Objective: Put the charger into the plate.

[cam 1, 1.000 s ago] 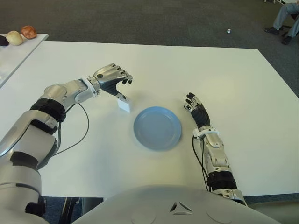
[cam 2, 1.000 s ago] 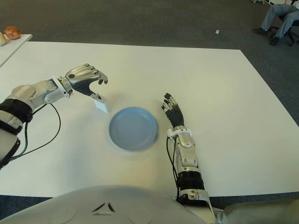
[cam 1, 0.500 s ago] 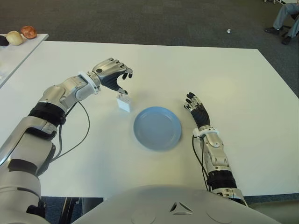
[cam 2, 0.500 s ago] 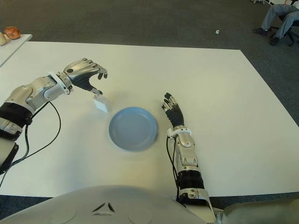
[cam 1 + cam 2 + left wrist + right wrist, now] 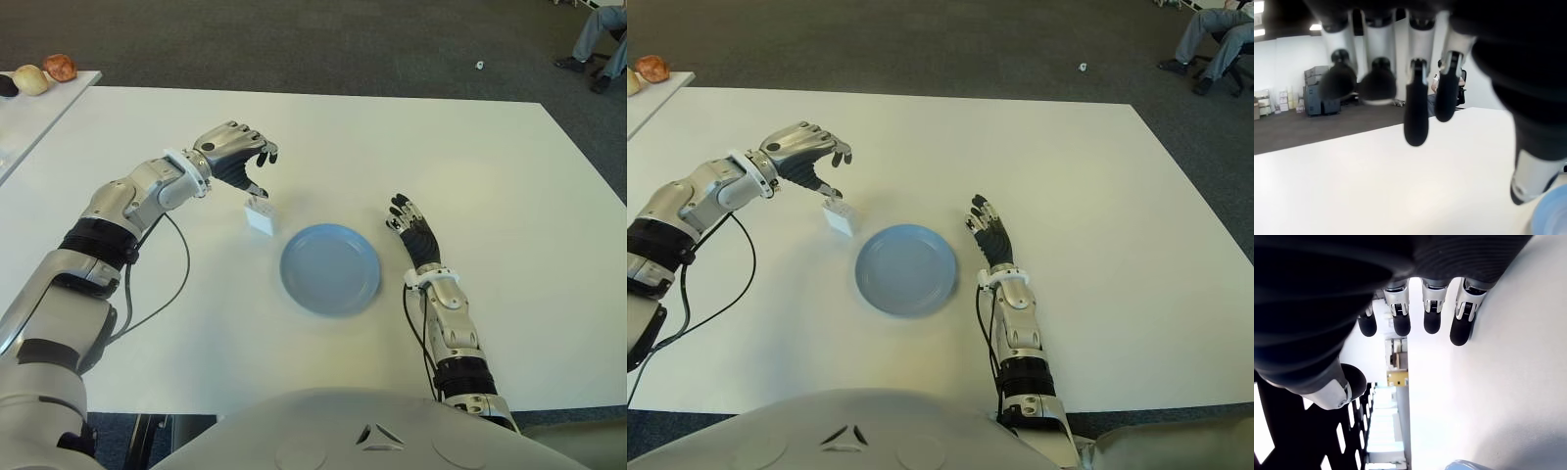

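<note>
The charger (image 5: 260, 216), a small white block, stands on the white table (image 5: 490, 176) just left of the blue plate (image 5: 330, 268). My left hand (image 5: 257, 172) hovers right above the charger, fingers loosely curved and its thumb tip pointing down near the charger's top. In the left wrist view its fingers (image 5: 1415, 117) hang apart with nothing between them, and the plate's rim (image 5: 1552, 215) shows at the corner. My right hand (image 5: 411, 230) shows to the right of the plate, fingers stretched out and holding nothing.
A second white table (image 5: 29, 113) at the far left carries a few round food items (image 5: 31, 78). A seated person's legs (image 5: 600, 39) show at the far right on the dark carpet, with a small white scrap (image 5: 480, 66) nearby.
My left hand has lifted a little above the charger, which now stands free beside the plate. The right hand has not moved.
</note>
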`<state>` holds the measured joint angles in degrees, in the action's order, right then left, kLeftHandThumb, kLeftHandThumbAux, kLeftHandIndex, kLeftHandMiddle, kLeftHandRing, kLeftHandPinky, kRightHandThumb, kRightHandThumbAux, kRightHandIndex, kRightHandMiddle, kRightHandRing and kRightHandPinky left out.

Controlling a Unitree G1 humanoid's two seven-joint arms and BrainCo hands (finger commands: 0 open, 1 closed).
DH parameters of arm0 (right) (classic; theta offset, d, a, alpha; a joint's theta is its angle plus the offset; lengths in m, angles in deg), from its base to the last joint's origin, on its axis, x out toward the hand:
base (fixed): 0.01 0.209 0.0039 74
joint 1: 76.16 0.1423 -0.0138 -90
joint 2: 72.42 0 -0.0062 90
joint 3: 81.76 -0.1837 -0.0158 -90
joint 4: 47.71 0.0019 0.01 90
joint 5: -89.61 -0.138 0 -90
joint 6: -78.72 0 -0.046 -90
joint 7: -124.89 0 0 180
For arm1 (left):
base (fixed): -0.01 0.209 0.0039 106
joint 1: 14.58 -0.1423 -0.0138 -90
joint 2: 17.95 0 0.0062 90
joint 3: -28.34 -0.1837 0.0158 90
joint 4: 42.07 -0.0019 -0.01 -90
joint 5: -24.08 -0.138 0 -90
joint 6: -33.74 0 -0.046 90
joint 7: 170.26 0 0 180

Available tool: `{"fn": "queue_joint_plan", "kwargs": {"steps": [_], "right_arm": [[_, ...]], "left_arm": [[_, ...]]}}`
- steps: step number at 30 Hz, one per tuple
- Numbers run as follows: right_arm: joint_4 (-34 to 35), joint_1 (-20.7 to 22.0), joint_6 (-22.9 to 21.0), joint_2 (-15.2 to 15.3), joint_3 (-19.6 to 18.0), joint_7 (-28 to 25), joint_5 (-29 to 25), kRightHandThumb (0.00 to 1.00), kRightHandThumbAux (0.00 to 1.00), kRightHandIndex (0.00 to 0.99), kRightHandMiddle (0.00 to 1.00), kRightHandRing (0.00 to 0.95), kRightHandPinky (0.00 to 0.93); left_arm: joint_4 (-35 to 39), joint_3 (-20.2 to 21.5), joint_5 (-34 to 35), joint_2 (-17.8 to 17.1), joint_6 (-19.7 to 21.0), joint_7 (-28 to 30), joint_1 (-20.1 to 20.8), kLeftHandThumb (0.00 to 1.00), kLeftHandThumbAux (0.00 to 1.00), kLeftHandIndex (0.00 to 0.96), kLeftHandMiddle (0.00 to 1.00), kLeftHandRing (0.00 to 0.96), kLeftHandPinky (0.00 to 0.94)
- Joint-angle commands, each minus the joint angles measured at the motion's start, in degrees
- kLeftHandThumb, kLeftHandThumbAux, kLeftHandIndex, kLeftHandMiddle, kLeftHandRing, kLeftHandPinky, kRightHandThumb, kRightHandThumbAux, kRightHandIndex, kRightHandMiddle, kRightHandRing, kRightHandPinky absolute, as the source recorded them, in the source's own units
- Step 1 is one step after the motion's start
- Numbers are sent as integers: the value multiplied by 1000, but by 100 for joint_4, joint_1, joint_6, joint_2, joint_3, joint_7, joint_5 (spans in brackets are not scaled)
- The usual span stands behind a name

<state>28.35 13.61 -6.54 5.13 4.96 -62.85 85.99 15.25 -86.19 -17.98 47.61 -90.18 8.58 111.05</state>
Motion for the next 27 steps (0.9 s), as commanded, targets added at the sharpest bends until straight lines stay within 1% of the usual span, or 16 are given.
{"fn": "queue_joint_plan", "kwargs": {"steps": [1, 4, 5, 6, 7, 8, 9, 10, 11, 12, 13, 14, 16, 22, 27], "right_arm": [[-46, -89, -208, 26, 27, 3, 12, 0, 574, 0, 0, 0, 0], [-13, -115, -226, 37, 36, -17, 8, 0, 576, 0, 0, 0, 0], [-4, -125, -231, 37, 41, -19, 10, 0, 577, 0, 0, 0, 0], [4, -132, -236, 36, 45, -21, 12, 0, 578, 0, 0, 0, 0], [4, -143, -231, 33, 48, -21, 14, 0, 578, 0, 0, 0, 0], [8, -152, -229, 34, 52, -22, 21, 0, 579, 0, 0, 0, 0], [11, -159, -228, 35, 56, -22, 25, 0, 578, 0, 0, 0, 0], [17, -165, -228, 39, 60, -27, 27, 0, 578, 0, 0, 0, 0], [22, -168, -229, 41, 63, -30, 28, 0, 578, 0, 0, 0, 0], [26, -171, -228, 46, 67, -38, 26, 0, 578, 0, 0, 0, 0], [29, -174, -227, 49, 70, -43, 24, 0, 577, 0, 0, 0, 0], [22, -181, -208, 54, 72, -55, 22, 0, 577, 0, 0, 0, 0], [19, -186, -195, 61, 73, -67, 18, 0, 578, 0, 0, 0, 0], [80, -214, -215, 74, 74, -47, 21, 0, 577, 0, 0, 0, 0], [131, -237, -227, 86, 72, -27, 26, 0, 582, 0, 0, 0, 0]], "left_arm": [[-130, 3, 86, 36, -45, 254, -76, 852, 667, 404, 527, 793, 734], [-214, -42, 54, -5, -156, 344, -33, 848, 659, 408, 552, 704, 650], [-271, -95, -27, -36, -216, 351, -4, 848, 658, 409, 555, 692, 638], [-316, -130, -87, -57, -260, 354, 17, 777, 548, 353, 420, 494, 475], [-342, -151, -128, -69, -288, 347, 22, 730, 478, 317, 332, 365, 369], [-374, -312, -436, -154, -306, 297, 96, 713, 453, 304, 301, 320, 331], [-394, -423, -660, -212, -317, 258, 150, 650, 380, 200, 193, 204, 212], [-501, -579, -956, -265, -331, 108, 221, 627, 354, 163, 154, 163, 169], [-588, -677, -1152, -292, -345, -6, 270, 582, 304, 104, 98, 104, 108], [-748, -792, -1353, -295, -362, -194, 327, 552, 272, 66, 63, 67, 69], [-871, -872, -1496, -293, -380, -333, 373, 525, 238, 42, 40, 42, 44], [-934, -948, -1614, -296, -415, -417, 421, 515, 227, 34, 32, 34, 35], [-1040, -1048, -1756, -288, -477, -537, 503, 476, 170, 13, 13, 13, 14], [-1339, -1227, -1920, -245, -589, -778, 611, 437, 118, 1, 1, 1, 1], [-1520, -1321, -1908, -213, -648, -845, 644, 437, 104, 0, 0, 0, 0]]}}
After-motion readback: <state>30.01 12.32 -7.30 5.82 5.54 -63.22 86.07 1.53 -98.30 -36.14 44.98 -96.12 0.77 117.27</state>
